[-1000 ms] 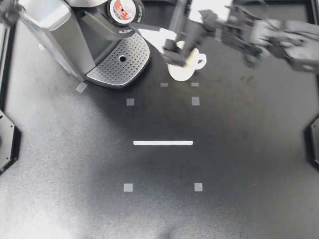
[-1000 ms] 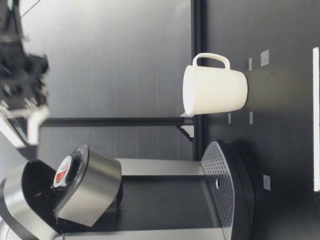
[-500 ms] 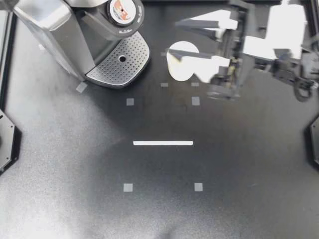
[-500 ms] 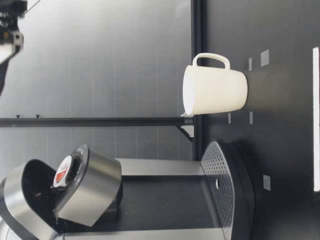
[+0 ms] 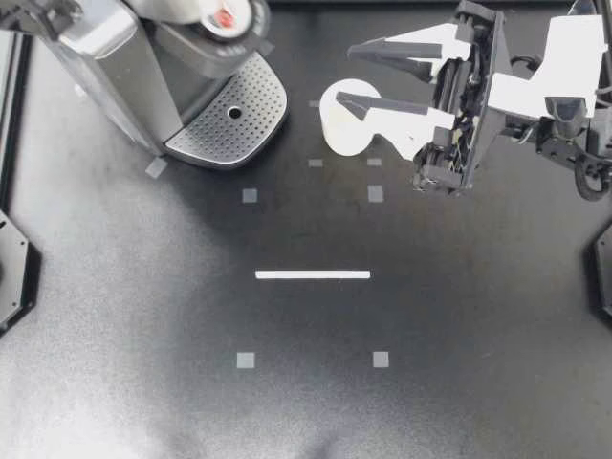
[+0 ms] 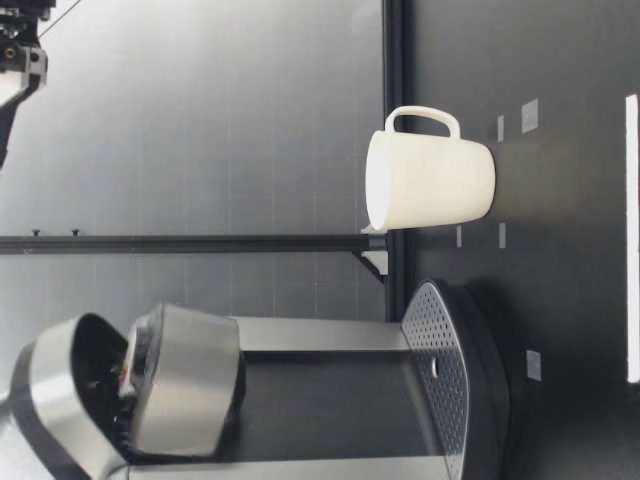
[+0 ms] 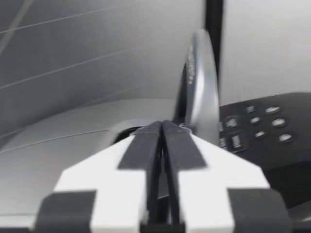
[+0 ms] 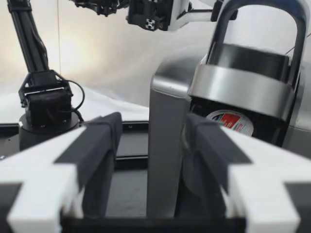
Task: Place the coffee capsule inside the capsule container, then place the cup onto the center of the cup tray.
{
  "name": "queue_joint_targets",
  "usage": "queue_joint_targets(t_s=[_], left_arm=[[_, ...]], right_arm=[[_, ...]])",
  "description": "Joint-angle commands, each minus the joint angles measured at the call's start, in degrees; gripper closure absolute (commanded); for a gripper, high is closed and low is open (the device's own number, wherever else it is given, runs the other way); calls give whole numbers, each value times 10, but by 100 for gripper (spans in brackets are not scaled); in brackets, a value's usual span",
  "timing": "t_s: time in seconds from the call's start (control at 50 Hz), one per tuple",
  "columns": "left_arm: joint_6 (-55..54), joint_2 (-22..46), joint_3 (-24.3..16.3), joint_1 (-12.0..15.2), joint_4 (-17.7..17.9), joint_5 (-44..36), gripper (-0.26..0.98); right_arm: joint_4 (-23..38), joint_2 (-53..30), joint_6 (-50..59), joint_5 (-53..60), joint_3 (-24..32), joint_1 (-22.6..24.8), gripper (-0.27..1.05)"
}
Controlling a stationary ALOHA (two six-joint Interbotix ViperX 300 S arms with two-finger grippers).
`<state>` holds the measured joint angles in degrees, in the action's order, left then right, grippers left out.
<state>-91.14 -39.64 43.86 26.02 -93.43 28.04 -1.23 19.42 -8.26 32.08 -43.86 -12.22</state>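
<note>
The white cup (image 5: 346, 120) stands upright on the table beside the coffee machine (image 5: 105, 48), off the perforated cup tray (image 5: 251, 105). My right gripper (image 5: 346, 74) hangs high above the cup, open and holding nothing. The red-and-white capsule (image 5: 223, 17) sits in the machine's holder, partly under the tilted lid (image 6: 185, 375); the right wrist view shows the capsule (image 8: 229, 121) ahead of the open fingers. My left gripper (image 5: 38, 14) is at the machine's back, shut in the left wrist view (image 7: 163, 127), right against the silver lid (image 7: 199, 87).
Small grey squares and a white strip (image 5: 313, 274) mark the dark table. The machine fills the far left corner, with its button panel (image 7: 257, 131) beside my left gripper. One finger of a gripper (image 6: 15, 80) shows high over the table in the low view.
The machine's lid has swung down partway over the capsule. My right gripper has pulled back from beside the machine, risen, and narrowed somewhat. The cup has not moved.
</note>
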Motion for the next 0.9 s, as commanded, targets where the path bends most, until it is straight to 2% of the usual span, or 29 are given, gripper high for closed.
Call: queue_joint_targets(t_s=[0.0,0.24,0.46,0.88], left_arm=[[-7,0,-18,-2,-2,-33,61],[-32,18,-34,-2,-2,-116,61],[-50,49,-47,-5,2,-149,61],[-60,100,-63,-87,7,-127,61]], right_arm=[[-1,14,1,6,4,3,22],[0,23,13,16,-4,3,22],[1,39,22,29,-20,3,22],[2,51,23,30,-30,4,22]])
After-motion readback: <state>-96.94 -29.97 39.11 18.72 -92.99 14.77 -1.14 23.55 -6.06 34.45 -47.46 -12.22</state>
